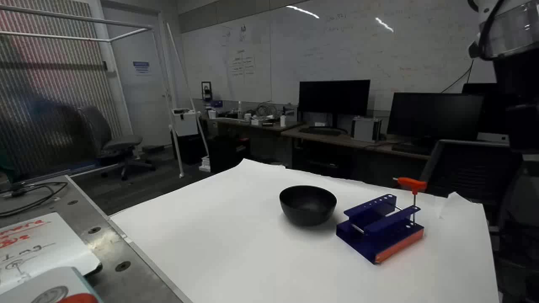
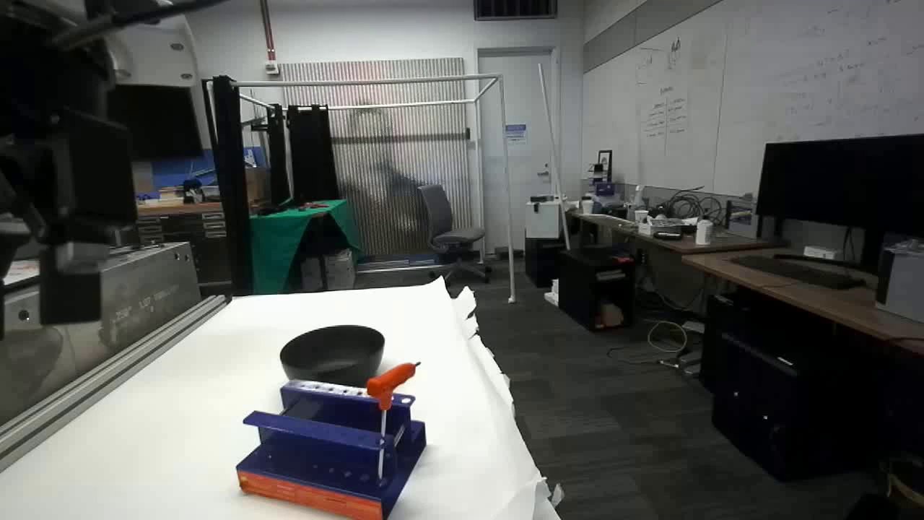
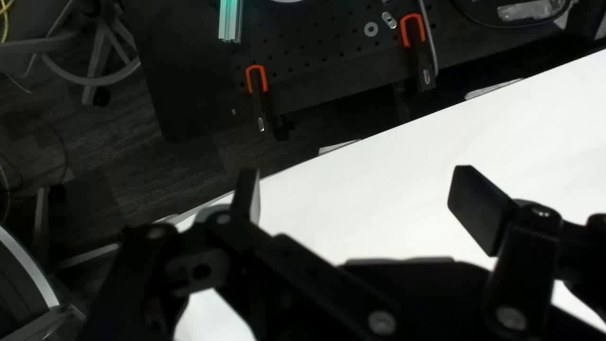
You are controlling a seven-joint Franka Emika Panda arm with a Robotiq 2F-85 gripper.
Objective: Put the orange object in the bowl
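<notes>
The orange object shows as an orange T-shaped handle on a thin metal shaft. It stands upright in the blue stand, at one corner; it also shows in an exterior view. The bowl is round, black and upright on the white table covering, beside the stand, and also shows in an exterior view. My gripper is open, with nothing between its fingers. In an exterior view the gripper hangs at the left edge, above the table and apart from bowl and stand. The wrist view shows neither bowl nor orange object.
The blue stand has raised rails and a reddish lower edge. The white covering ends in loose, curled edges. A metal rail runs along one side of the table. Monitors stand on a desk behind. Orange-tipped clamps show beyond the edge.
</notes>
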